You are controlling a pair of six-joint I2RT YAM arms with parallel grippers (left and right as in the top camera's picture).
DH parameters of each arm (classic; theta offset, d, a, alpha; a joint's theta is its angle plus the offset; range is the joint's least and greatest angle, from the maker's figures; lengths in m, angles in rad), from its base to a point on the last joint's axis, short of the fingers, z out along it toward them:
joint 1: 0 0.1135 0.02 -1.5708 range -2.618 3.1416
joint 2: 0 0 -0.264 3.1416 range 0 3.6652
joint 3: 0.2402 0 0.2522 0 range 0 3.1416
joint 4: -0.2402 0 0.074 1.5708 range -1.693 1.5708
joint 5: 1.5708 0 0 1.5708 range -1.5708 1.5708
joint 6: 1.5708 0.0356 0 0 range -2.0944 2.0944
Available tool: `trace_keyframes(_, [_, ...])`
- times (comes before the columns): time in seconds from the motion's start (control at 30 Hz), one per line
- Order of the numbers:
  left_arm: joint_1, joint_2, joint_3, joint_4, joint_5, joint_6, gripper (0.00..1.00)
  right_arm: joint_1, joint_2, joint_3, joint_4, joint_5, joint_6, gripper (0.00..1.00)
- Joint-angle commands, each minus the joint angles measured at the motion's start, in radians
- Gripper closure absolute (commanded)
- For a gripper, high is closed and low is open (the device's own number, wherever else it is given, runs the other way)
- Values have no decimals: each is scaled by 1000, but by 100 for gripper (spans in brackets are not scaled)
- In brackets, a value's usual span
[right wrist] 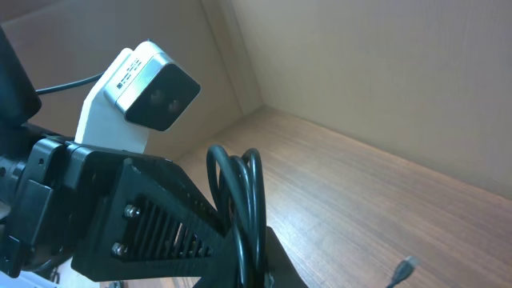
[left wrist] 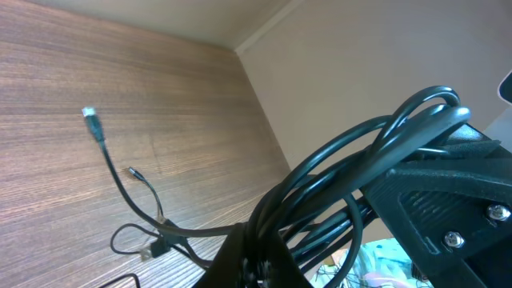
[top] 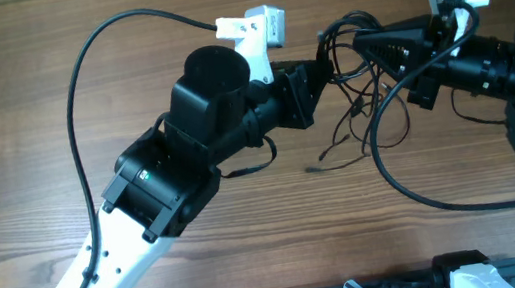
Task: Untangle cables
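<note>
left claw (top: 324, 67) and right claw (top: 361, 41) pinched closed (tips facing).

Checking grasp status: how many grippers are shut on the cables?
2. The left gripper grips the cables from the left side of the tangle, and the right gripper from the right. The exact contact points are partly hidden.

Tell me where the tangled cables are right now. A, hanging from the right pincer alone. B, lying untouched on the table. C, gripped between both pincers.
C: the left pincer and right pincer meet nose to nose, both shut on the cables, whose loose ends hang down above the table.
</note>
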State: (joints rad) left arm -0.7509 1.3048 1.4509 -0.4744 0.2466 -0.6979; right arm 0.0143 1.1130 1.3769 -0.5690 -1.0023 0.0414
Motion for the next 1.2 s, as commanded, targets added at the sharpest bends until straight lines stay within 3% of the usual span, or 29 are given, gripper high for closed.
trace_keyframes(0.0, [2,7,15,13,3,-13,96,0,-9,5,0,-31,11,96])
trace_keyframes(0.07, [10,6,15,14,-44,62,96,-1,-9,5,-22,-1,11,92])
trace_keyframes(0.13, [11,6,15,14,-88,201,96,0,-9,5,-50,51,10,71])
trace_keyframes(0.17, [11,4,15,14,-116,277,96,-1,-9,5,-61,69,6,49])
trace_keyframes(0.23, [10,4,15,6,-184,399,96,-1,-9,5,-81,93,-23,35])
trace_keyframes(0.3, [11,4,15,-10,-272,473,96,-1,-9,5,-95,121,-23,29])
trace_keyframes(0.4, [10,4,15,-44,-335,646,96,-1,-9,5,-102,150,-32,27])
trace_keyframes(0.53, [10,4,15,-85,-335,792,96,0,-9,5,-143,149,-272,35])
trace_keyframes(0.57, [10,4,15,-93,-335,824,96,0,-9,5,-195,148,-421,36])
trace_keyframes(0.6, [10,4,15,-95,-334,825,96,0,-9,5,-259,145,-605,36])
trace_keyframes(0.7, [6,4,15,-101,-303,825,96,0,-10,5,-293,141,-761,35])
trace_keyframes(0.77, [6,4,15,-100,-200,824,96,0,-10,5,-301,130,-920,32])
trace_keyframes(0.83, [6,4,15,-100,-113,813,96,0,-10,5,-300,130,-1009,32])
trace_keyframes(0.97, [6,5,15,-113,-84,790,96,0,-10,5,-269,130,-1017,38])
trace_keyframes(1.0, [6,5,15,-115,-79,787,96,0,-10,5,-264,130,-1017,42])
trace_keyframes(1.07, [6,5,15,-113,-79,749,96,0,-10,5,-259,127,-1017,74])
trace_keyframes(1.1, [6,4,15,-113,-77,741,96,0,-10,5,-257,127,-1017,84])
trace_keyframes(1.17, [6,4,15,-103,-19,737,96,0,-10,5,-258,127,-1007,87])
